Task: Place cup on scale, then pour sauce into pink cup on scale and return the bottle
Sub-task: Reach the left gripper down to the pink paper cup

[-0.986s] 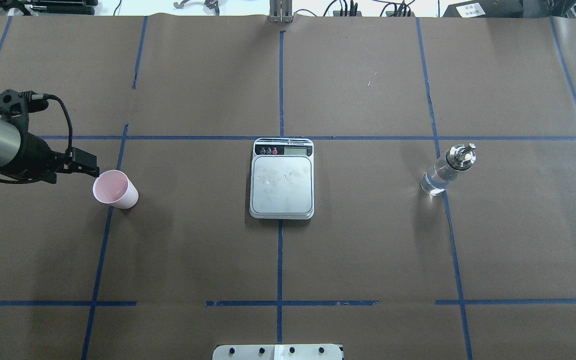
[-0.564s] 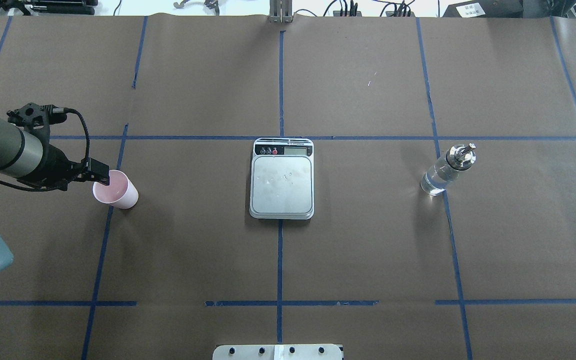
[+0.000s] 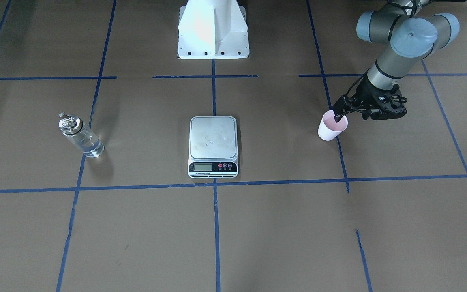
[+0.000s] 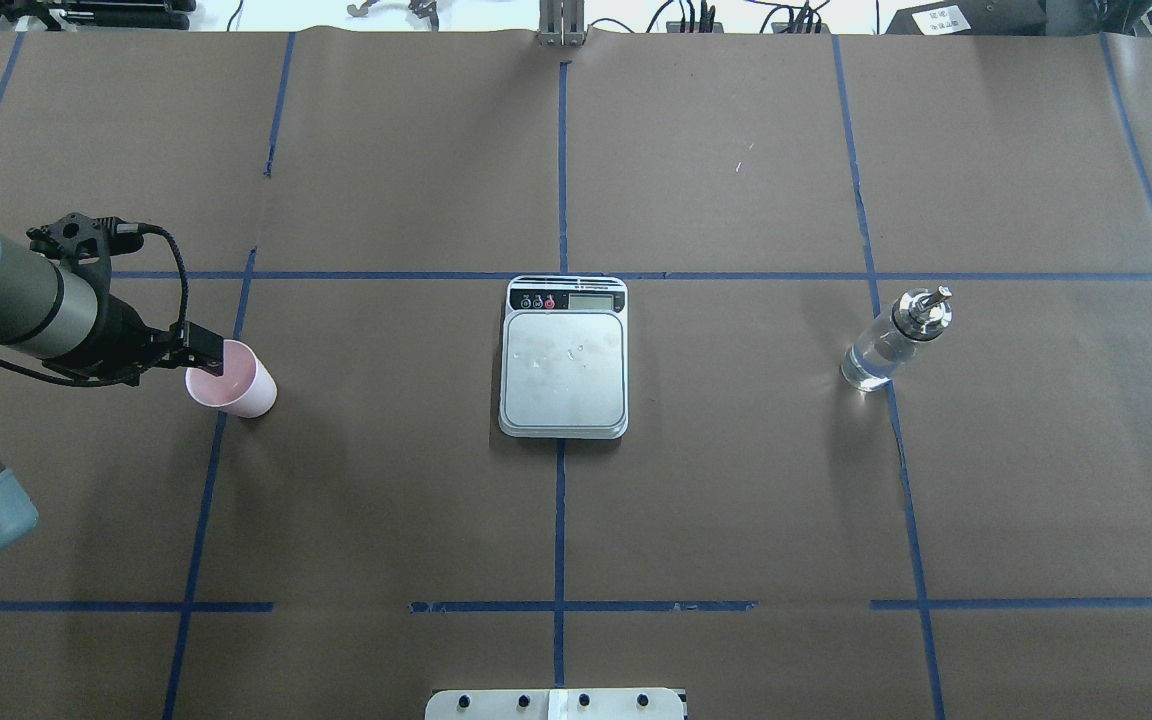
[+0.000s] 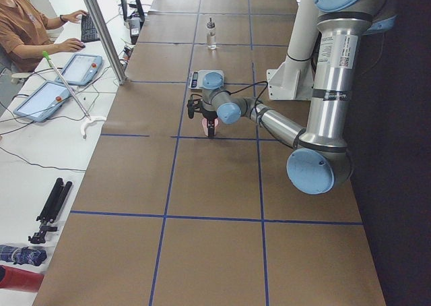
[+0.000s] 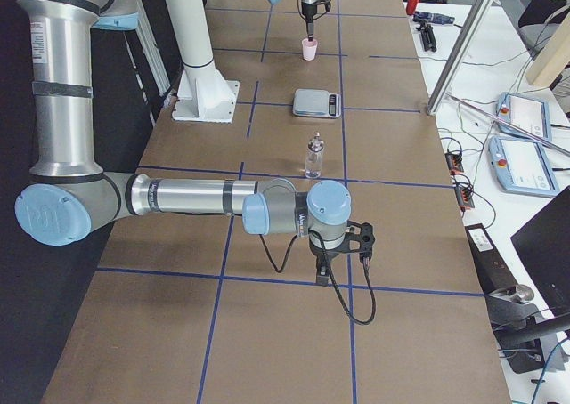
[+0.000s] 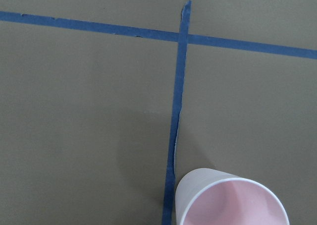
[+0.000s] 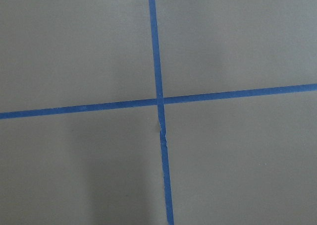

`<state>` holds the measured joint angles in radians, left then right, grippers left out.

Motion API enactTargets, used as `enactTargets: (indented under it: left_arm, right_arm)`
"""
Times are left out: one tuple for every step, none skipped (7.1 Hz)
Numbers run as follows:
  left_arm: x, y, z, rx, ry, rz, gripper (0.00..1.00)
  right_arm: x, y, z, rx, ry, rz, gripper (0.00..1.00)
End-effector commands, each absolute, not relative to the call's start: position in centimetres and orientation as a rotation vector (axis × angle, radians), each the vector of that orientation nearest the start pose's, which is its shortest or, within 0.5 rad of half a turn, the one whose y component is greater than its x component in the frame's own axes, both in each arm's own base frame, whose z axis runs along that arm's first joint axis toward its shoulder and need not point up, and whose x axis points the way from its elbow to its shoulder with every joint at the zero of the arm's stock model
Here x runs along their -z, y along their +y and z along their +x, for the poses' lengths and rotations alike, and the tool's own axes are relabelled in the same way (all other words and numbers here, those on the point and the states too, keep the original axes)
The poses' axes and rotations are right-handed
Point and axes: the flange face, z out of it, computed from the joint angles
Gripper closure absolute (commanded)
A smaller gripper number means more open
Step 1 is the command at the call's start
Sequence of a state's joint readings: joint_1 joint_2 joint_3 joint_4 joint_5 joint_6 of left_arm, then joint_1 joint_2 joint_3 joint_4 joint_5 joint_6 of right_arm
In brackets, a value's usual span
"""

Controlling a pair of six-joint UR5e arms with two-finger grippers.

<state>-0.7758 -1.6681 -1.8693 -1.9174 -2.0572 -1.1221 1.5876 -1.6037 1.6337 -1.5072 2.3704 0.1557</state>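
**Left gripper.** The left gripper (image 4: 208,357) hangs at the left rim of the cup (image 4: 236,380), fingers pointing down. In the front-facing view one dark fingertip (image 3: 336,118) dips just inside the cup's mouth. The second finger cannot be made out separately, so it cannot be told whether the claw is spread or pinching the cup wall. The left wrist view shows no fingers, only the cup's pink interior at its lower edge.

**Cup.** It stands upright on the table (image 4: 736,480), on the left side and touching a blue tape line (image 4: 198,520). It is well apart from the scale (image 4: 564,365) and is not on it.

**Scale.** It lies flat at the table's centre, with the display strip on the far side from the robot. Nothing rests on the silver platform (a few small pale marks show on the metal).

**Bottle.** The bottle (image 4: 886,345) stands upright on the right side, beside another tape line and well apart from the scale. Its silver spout cap is on. The sauce (image 4: 866,368) is clear and sits in the lower body of the glass.

**Right gripper.** The right gripper (image 6: 322,275) shows clearly only in the right side view. It hangs well above bare table at the right end, near the bottle but clear of it. Its claw state cannot be told.
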Motion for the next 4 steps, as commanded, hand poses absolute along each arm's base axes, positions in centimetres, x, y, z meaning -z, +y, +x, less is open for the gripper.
enactTargets:
  left_arm:
    - [-43.07, -43.44, 33.16, 0.11, 0.862, 0.033, 0.0]
    - [-42.8, -43.61, 33.45, 0.109, 0.865, 0.036, 0.01]
    - [-43.0, -43.8, 33.64, 0.11, 0.862, 0.033, 0.02]
    - [-43.45, -43.89, 33.75, 0.113, 0.855, 0.027, 0.02]
  right_arm:
    - [-63.51, -48.3, 7.01, -0.127, -0.803, 0.033, 0.0]
    - [-63.49, -48.31, 7.01, -0.126, -0.803, 0.034, 0.0]
    - [-63.48, -48.3, 7.0, -0.126, -0.805, 0.034, 0.0]
    - [-63.48, -48.3, 7.0, -0.126, -0.805, 0.034, 0.0]
